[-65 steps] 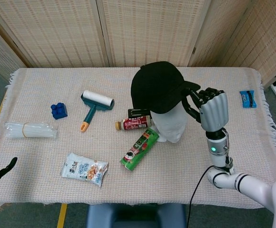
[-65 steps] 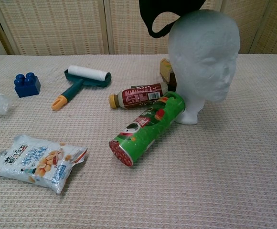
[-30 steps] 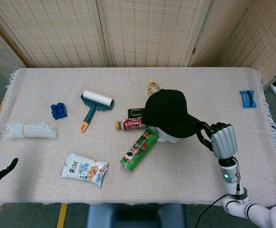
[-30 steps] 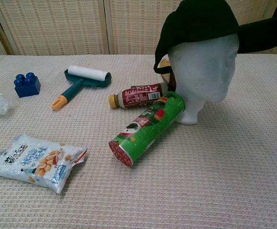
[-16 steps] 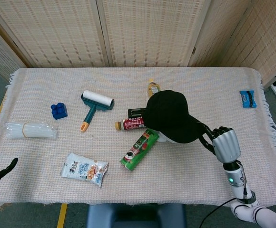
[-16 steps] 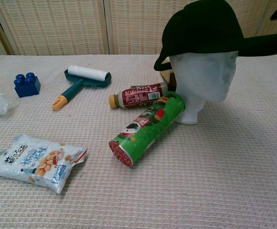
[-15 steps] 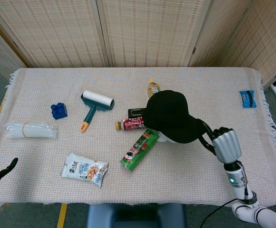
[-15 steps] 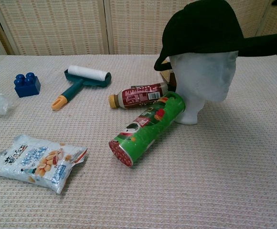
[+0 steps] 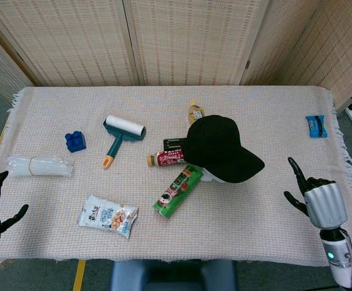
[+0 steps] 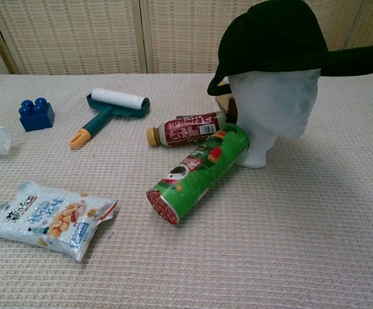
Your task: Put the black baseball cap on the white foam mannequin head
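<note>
Right robot hand (image 9: 321,203) just let go of the cap (image 9: 221,147), fingers spread, now well right of the mannequin head (image 10: 273,103).

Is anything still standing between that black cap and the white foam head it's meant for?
Nothing visible. The black baseball cap already sits on the white foam mannequin head, brim pointing right. The right hand is apart from it, holding nothing.

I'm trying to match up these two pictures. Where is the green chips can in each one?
Head view: the green chips can lies at centre, just below-left of the black cap.
Chest view: it lies at centre, its far end by the white foam head.
Shared landmark: the cap.
</note>
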